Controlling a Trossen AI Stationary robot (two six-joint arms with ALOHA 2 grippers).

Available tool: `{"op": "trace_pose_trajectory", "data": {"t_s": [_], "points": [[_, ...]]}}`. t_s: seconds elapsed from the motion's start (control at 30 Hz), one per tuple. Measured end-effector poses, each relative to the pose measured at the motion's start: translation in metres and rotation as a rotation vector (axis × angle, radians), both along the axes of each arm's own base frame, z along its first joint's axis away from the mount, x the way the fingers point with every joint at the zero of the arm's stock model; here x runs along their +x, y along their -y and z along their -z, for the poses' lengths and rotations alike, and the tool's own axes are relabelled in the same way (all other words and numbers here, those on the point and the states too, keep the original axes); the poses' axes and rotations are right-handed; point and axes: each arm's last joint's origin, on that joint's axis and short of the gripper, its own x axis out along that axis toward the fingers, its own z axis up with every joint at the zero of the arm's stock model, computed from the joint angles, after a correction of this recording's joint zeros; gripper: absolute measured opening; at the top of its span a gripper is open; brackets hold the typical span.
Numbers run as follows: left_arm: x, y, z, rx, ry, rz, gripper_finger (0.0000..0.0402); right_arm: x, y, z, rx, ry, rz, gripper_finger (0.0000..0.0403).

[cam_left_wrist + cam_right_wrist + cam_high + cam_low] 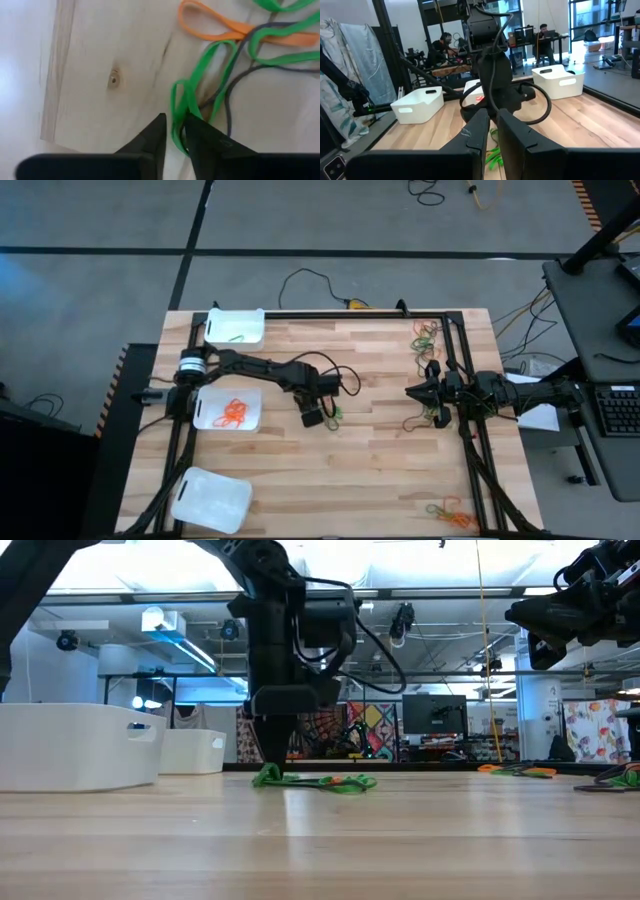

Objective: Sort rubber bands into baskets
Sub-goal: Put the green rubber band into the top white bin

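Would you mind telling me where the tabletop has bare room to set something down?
Bare wood lies between the left hand and right hand, and along the near edge between the empty basket and corner rubber bands. Crowded: the right rail.

- Wooden table (pixel 360 470), light butcher-block planks, with a small dark knot (pixel 114 79) in the grain.
- Black metal frame (pixel 330 314) running along the table's far edge and down both sides.
- Grey floor with dark seam lines (pixel 190 260); loose black cable (pixel 310 280) lying just behind the table.
- Side desk (pixel 590 310) at right, keyboard (pixel 622 410) on it.
- Monitor (pixel 434 715) in the room behind.
- Two people seated at far desks (pixel 445 42), (pixel 543 31).
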Motion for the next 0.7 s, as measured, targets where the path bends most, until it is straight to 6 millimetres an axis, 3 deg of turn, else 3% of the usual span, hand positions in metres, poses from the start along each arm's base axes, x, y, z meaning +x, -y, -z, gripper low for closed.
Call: {"op": "trace_pose_trajectory", "data": {"t_s": [0.1, 0.3, 0.6, 0.7], "points": [[-0.001, -0.007, -0.001, 0.046, 0.001, -0.029, 0.0008, 0.000, 0.000, 0.000, 0.000, 0.000, 0.000, 0.0034], [-0.006, -0.033, -0.010, 0.031, 0.025, -0.112, 0.0003, 0.000, 0.000, 0.000, 0.000, 0.000, 0.000, 0.0034], [-0.016, -0.043, -0.046, -0.002, 0.114, -0.102, 0.0000, 0.000, 0.000, 0.000, 0.000, 0.000, 0.000, 0.0034], [-0.018, -0.041, -0.049, -0.047, 0.122, -0.097, 0.0000, 0.000, 0.000, 0.000, 0.000, 0.000, 0.000, 0.0034]]}}
